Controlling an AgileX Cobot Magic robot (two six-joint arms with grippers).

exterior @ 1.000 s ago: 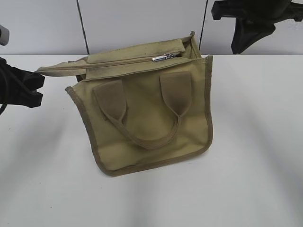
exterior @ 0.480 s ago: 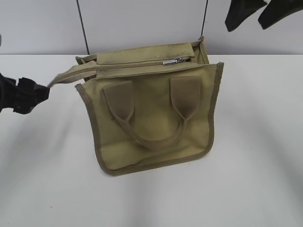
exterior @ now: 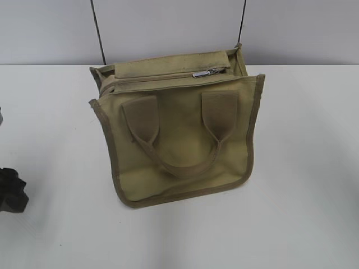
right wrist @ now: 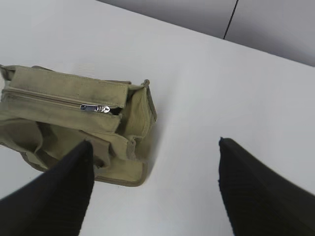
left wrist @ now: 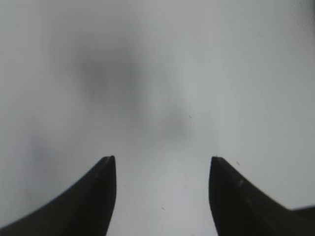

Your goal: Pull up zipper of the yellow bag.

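**Zipper near the far end, both end effectors clear of the bag**

The yellow bag (exterior: 179, 134) sits on the white tabletop (exterior: 303, 168), front panel with its two webbing handle loops (exterior: 176, 131) facing the exterior camera. The zipper (exterior: 205, 73) pull is a small silver tab on the track along the bag's top panel, lying toward the right-hand end of that panel as the exterior view shows it; in the right wrist view the track to the left of the tab looks closed, with a short dark gap just past it.

The left end effector (left wrist: 162, 169) has its fingers spread apart over bare tabletop, holding nothing; in the exterior view it shows only as a dark shape well to the left of the bag, low at the frame edge. The right end effector (right wrist: 155, 162) is also spread wide and empty, above and beyond the bag's zipper end, out of the exterior view.

Risks, as I judge them: with neither end effector on the bag, any pull on the tab would likely drag or tip the soft canvas rather than run the slider. The tab is small and lies flat, so a pinch could slip off or catch the surrounding fabric flap instead.
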